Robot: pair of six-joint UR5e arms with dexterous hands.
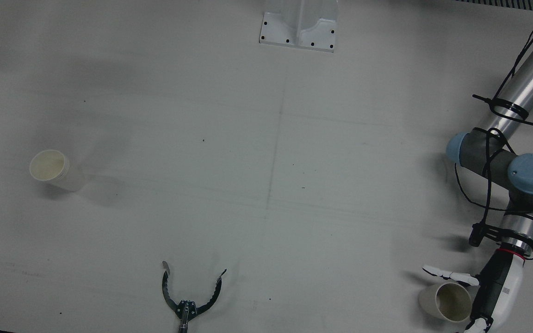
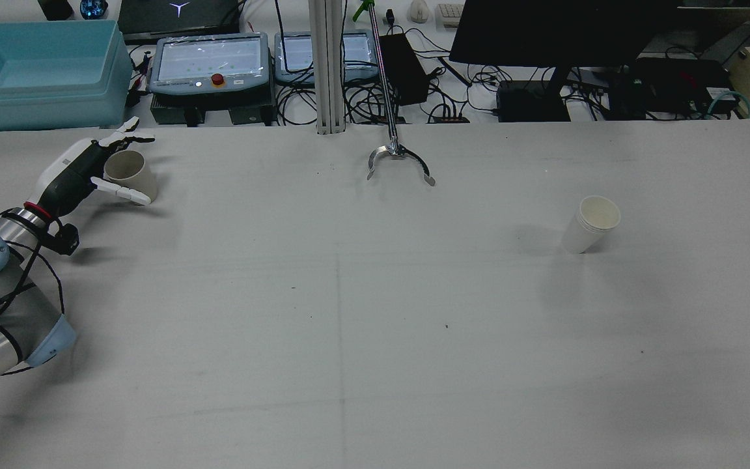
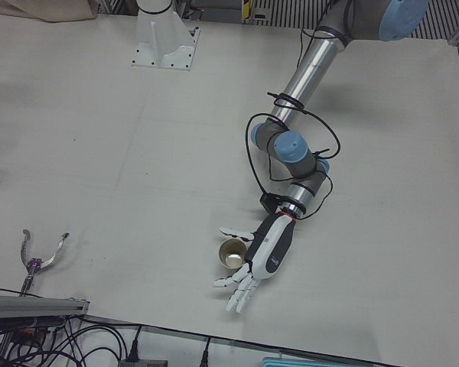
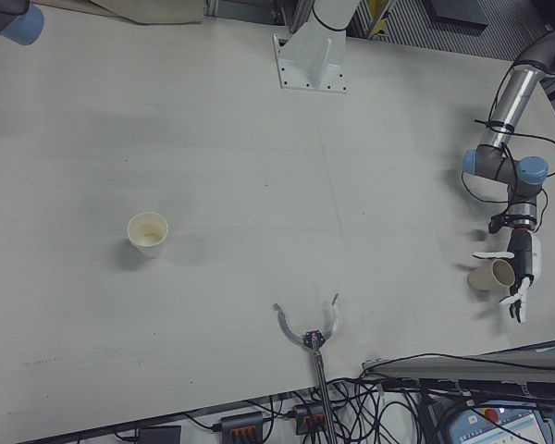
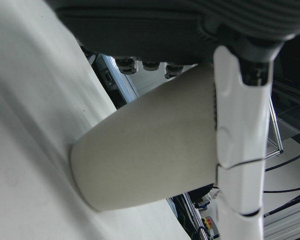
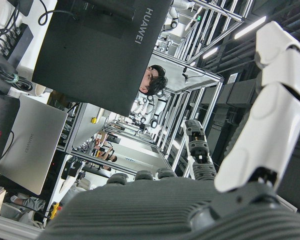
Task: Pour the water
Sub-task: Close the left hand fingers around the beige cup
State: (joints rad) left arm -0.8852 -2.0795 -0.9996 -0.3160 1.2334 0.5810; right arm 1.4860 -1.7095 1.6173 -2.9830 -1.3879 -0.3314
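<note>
**Left hand around the beige cup at the table's edge**

White tabletop (image 2: 375, 326) fills the rear view, with monitors and cables behind it. At ten o'clock there, the left hand (image 2: 82, 170) has its fingers (image 2: 129, 193) spread wide either side of an upright beige cup (image 2: 130, 174), not clamped on it. At three o'clock stands a white cup (image 2: 591, 223), well apart. A metal grabber (image 2: 401, 159) lies at twelve. The right hand (image 6: 230, 200) shows only in its own camera, fingers extended, holding nothing.

The left arm (image 3: 310, 73) is a silver tube with pale blue joint caps and grey housings, looped by black cables; a red ring precedes the black-and-white hand (image 3: 262, 256) with white fingers (image 3: 239, 292).
</note>
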